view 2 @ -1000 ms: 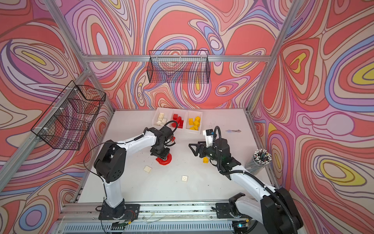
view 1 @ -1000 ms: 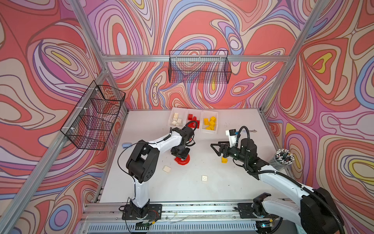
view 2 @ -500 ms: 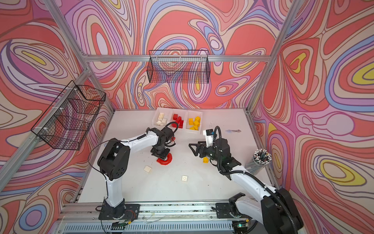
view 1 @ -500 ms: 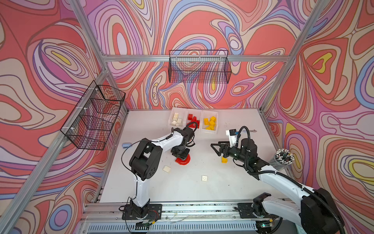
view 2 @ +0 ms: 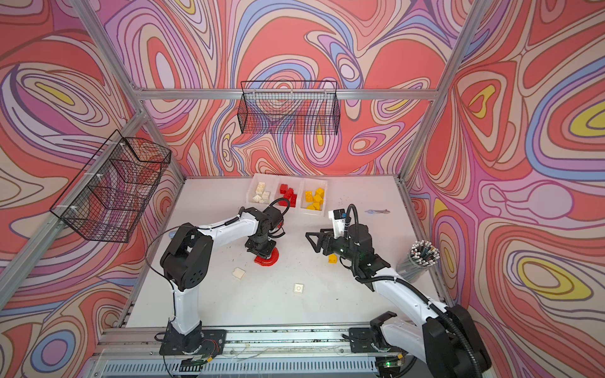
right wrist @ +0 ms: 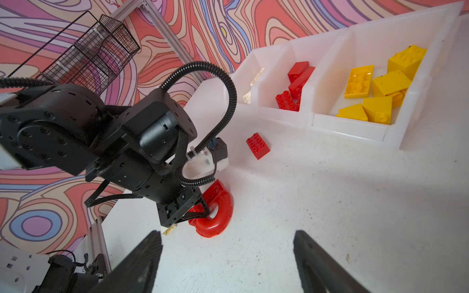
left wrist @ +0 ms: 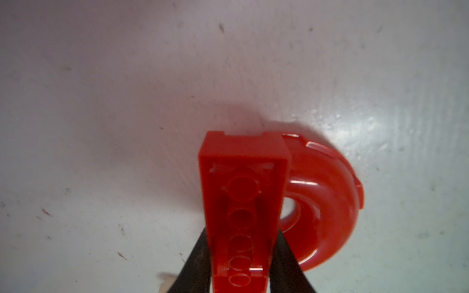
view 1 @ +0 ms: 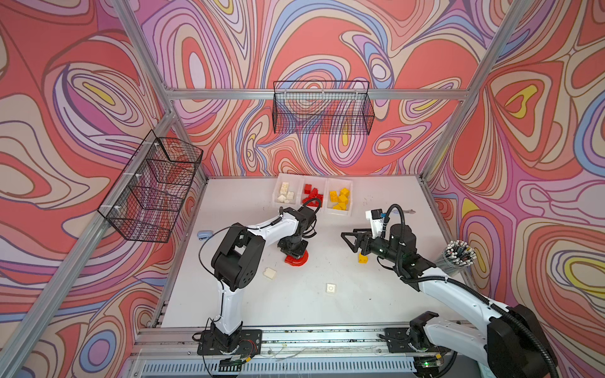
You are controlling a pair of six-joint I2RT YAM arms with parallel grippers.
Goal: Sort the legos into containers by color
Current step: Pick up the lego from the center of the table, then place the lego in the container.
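The left gripper (left wrist: 241,243) pinched the straight bar of the red arch piece (left wrist: 327,192), whose curve jutted beside the jaws, so a slow, level lift looked safest.

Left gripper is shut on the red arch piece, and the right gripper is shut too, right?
Not quite. The right gripper is open and empty, as the right wrist view shows. The left gripper is indeed shut on the red arch piece.

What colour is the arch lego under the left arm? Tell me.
Red; the arch lego shows best in the left wrist view.
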